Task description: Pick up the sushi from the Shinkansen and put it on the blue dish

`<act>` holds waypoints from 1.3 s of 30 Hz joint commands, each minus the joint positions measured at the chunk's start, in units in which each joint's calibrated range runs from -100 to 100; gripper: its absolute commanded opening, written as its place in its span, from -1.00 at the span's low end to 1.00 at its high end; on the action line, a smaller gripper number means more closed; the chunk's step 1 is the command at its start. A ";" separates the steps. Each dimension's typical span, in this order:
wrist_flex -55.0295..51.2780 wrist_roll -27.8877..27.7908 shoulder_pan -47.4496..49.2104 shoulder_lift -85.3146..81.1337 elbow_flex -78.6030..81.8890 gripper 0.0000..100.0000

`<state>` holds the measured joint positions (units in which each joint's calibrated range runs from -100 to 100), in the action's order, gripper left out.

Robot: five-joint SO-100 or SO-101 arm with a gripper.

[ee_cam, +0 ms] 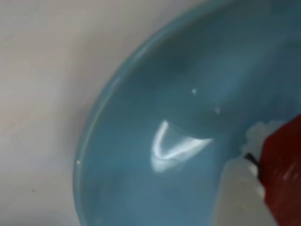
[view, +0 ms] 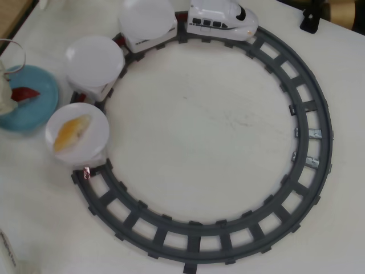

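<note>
Overhead view, left edge: gripper (view: pixel 7 96) pinching sushi (view: pixel 25 93) over blue dish (view: pixel 40 111); placing step, next needs release.

The blue dish (ee_cam: pixel 141 141) is showing a glossy, glazed-looking surface, throwing back a bright curved reflection in the wrist view. The sushi (view: pixel 24 93) is looking like smooth red plastic. The Shinkansen (view: pixel 219 20) is gleaming as shiny white plastic, and its white plates (view: pixel 94 60) are looking smooth with a soft sheen. The grey track (view: pixel 316 165) is appearing as matt plastic, lying on a pale, matt table (view: pixel 205 125) that is showing faint scuffs.
</note>
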<state>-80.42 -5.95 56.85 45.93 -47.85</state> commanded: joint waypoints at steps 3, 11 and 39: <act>0.04 -0.22 -0.77 -1.34 -4.09 -0.54; -18.31 -1.01 -0.77 -1.26 -19.42 -0.54; -3.10 4.54 -14.15 -79.98 56.42 -0.55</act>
<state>-89.83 -2.22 43.44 -22.06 -6.31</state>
